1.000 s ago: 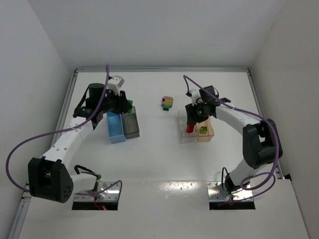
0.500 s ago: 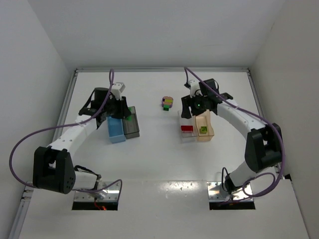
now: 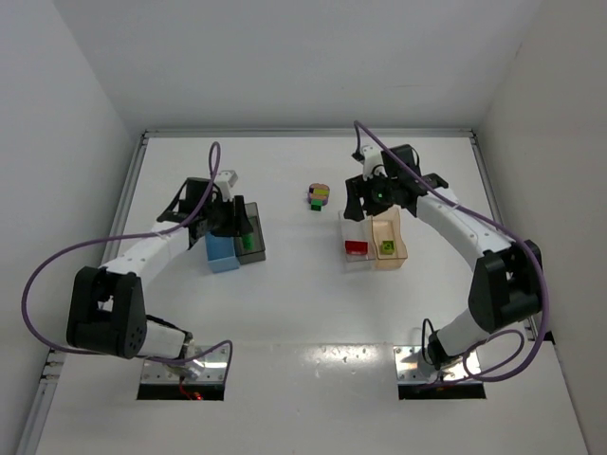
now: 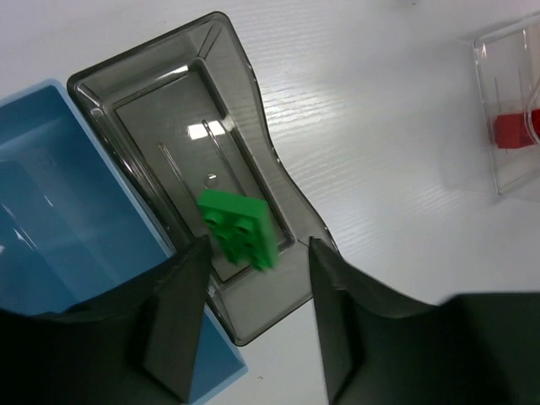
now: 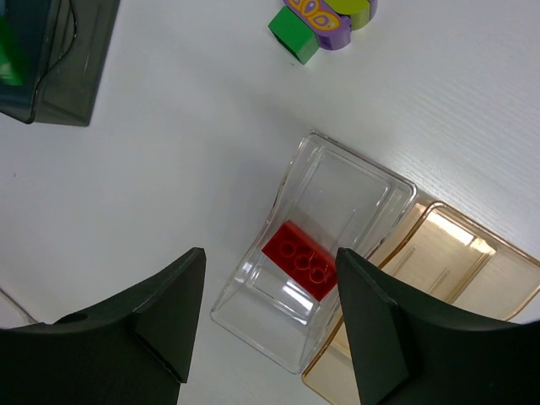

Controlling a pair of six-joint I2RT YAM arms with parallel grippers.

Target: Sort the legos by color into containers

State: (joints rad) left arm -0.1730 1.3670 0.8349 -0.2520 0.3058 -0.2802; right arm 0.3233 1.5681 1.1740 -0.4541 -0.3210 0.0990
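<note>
A green brick sits in the dark grey bin, in the gap just past the parted fingertips of the left gripper. A red brick lies in the clear bin, under the right gripper, whose fingers are spread and hold nothing.

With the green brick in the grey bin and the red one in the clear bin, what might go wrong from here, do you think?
1. The leftover bricks lie bunched together, purple, yellow-green and green touching, so the right pincer, if it reaches for one, may drag or lift a neighbour.
2. The clear bin and tan bin stand wall to wall; a release near that shared edge could land in the wrong one.
</note>
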